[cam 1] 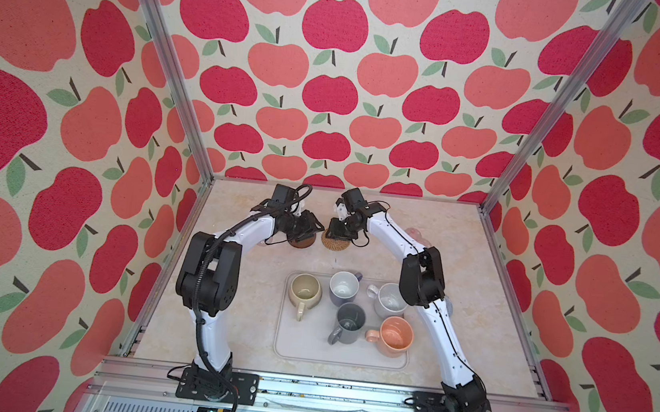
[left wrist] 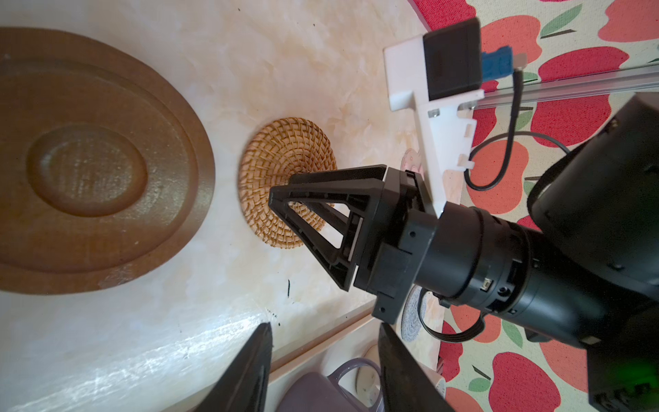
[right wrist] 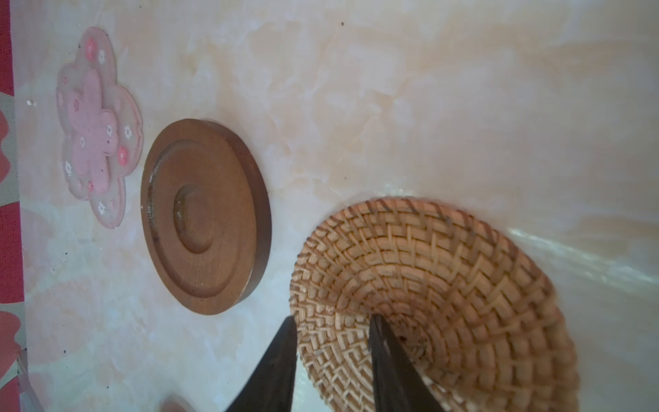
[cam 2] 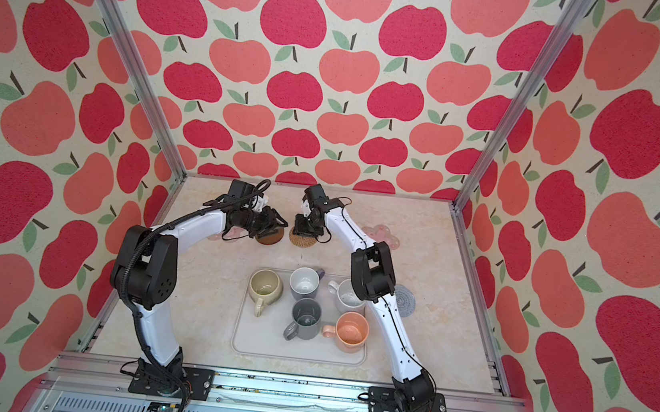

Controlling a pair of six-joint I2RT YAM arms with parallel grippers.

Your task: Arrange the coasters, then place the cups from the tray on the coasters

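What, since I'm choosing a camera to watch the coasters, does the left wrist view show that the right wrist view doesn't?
Only the left wrist view: the whole right claw, over the rattan coaster, and the lavender cup. Only the right wrist view: a pink flower coaster beside the brown coaster. Both: the brown coaster and the rattan coaster, lying apart on the table.

cups (cam 1: 349,322) on tray (cam 1: 305,348), coasters (cam 1: 334,246) behind (one beside)
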